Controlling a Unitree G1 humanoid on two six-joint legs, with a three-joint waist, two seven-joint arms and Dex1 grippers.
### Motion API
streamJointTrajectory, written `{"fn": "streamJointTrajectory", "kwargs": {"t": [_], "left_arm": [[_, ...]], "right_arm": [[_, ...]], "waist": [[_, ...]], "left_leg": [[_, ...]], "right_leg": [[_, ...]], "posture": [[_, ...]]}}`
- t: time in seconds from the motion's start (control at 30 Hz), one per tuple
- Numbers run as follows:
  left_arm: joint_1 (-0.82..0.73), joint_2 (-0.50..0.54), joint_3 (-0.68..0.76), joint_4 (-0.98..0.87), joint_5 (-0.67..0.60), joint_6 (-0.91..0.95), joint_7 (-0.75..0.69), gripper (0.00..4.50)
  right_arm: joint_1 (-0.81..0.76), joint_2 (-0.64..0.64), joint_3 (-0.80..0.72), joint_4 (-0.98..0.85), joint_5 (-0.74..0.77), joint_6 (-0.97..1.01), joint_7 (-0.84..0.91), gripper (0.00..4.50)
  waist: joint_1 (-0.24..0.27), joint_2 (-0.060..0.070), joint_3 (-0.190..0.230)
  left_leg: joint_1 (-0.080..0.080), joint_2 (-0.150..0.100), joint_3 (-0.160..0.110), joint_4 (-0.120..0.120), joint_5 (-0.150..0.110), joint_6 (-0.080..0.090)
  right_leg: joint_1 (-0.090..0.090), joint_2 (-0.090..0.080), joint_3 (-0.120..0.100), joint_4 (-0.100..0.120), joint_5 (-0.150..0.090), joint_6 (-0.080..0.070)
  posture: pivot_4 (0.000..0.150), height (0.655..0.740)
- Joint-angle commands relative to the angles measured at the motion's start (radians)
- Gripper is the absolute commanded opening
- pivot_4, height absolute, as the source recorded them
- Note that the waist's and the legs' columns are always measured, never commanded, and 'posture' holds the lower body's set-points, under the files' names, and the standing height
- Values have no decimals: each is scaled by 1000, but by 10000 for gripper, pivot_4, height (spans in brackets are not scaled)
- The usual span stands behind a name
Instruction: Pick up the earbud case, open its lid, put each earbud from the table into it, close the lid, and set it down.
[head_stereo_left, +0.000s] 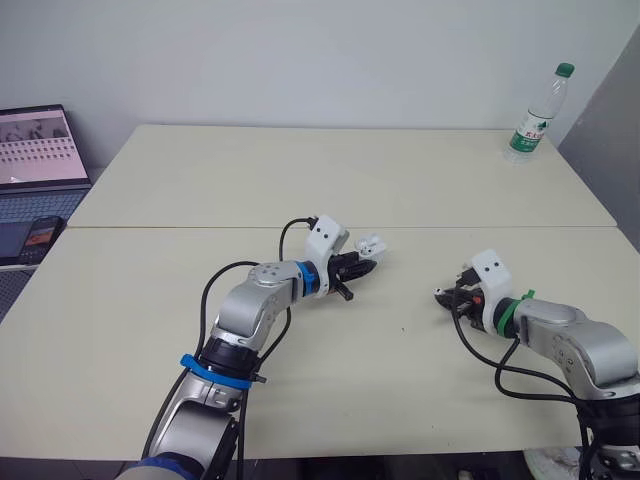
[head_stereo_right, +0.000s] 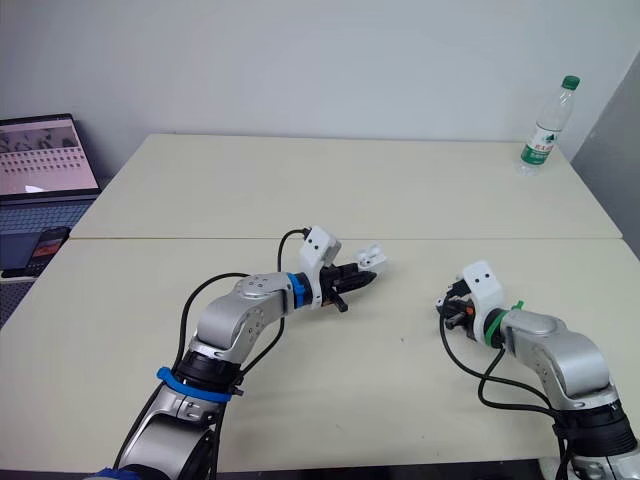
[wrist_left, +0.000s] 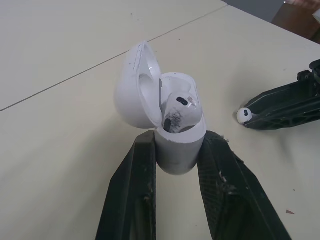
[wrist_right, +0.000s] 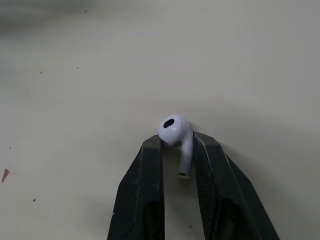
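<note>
Inside right gripper (wrist_right: 176, 143) — earbud (wrist_right: 173, 129); left gripper (wrist_left: 179, 142) — open case (wrist_left: 176, 150).

Earbud case (wrist_left: 177, 157): lower body hidden btwn left gripper (wrist_left: 180, 139) fingers; stem of the earbud (wrist_left: 179, 107) inside is sunk out of sight. Right of case, right gripper (wrist_left: 248, 115) cut off by pic edge, second earbud (wrist_left: 244, 115) half hidden at its tips. Far left of case, laptop (head_stereo_left: 35, 150) cropped, phone (head_stereo_left: 40, 238) screen unreadable; far right, bottle (head_stereo_left: 537, 112) label too small to read.
</note>
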Motion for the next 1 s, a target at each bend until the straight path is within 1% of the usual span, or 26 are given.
{"fn": "streamJointTrajectory", "kwargs": {"t": [0.03, 0.2, 0.3, 0.47, 0.53, 0.6, 0.7, 0.83, 1.0], "left_arm": [[6, 0, 5, -39, 5, -23, 1, 7783], [27, 4, 2, -64, 7, -29, -5, 7783], [41, 18, -15, -86, 15, -44, -25, 7783], [60, 34, -24, -114, 16, -51, -42, 7783], [68, 41, -24, -124, 18, -53, -42, 7783], [73, 43, -20, -127, 19, -52, -36, 7783], [85, 48, -6, -132, 21, -40, -13, 7783], [92, 54, -6, -129, 30, -37, 8, 7783], [90, 50, -6, -124, 33, -36, 18, 7783]], "right_arm": [[28, -72, -25, -33, -25, -73, 77, 4448], [103, -260, -51, 16, -75, -285, 296, 4448], [144, -395, -42, 123, -137, -458, 455, 4448], [161, -504, -20, 315, -168, -768, 753, 4448], [172, -556, 12, 413, -214, -933, 882, 4448], [162, -575, 33, 492, -247, -1053, 955, 4448], [107, -567, 65, 609, -300, -1205, 1018, 4448], [37, -532, 96, 693, -332, -1299, 1056, 4448], [-3, -508, 115, 748, -384, -1361, 1039, 4448]], "waist": [[1, 0, 0], [1, -1, 1], [1, -1, 1], [-1, -1, 1], [0, -1, 1], [0, -1, 1], [-1, -1, 1], [-2, -1, 1], [-1, -1, 1]], "left_leg": [[0, 0, 0, 0, 0, 0], [0, -1, 0, 0, 0, 0], [0, -1, 0, 0, 0, 0], [2, 0, 1, 0, 0, 0], [2, 0, 1, 0, 0, 0], [3, 0, 1, 0, 0, 0], [4, 0, 2, 1, 0, 0], [5, 0, 2, 1, 0, 0], [5, 0, 3, 1, 0, 0]], "right_leg": [[0, 0, 0, 0, 0, 0], [0, -1, 0, -1, 0, 0], [0, -1, 0, -1, -2, 4], [1, 0, 0, 0, -2, 4], [1, 0, 0, 0, -2, 4], [2, 0, 0, 0, -2, 4], [2, 0, 1, 0, -1, 2], [3, 0, 1, 1, 0, 0], [3, 0, 1, 2, 0, 0]], "posture": [[1500, 7362], [1500, 7362], [1500, 7362], [1500, 7362], [1500, 7362], [1500, 7362], [1500, 7362], [1500, 7362], [1500, 7362]]}}
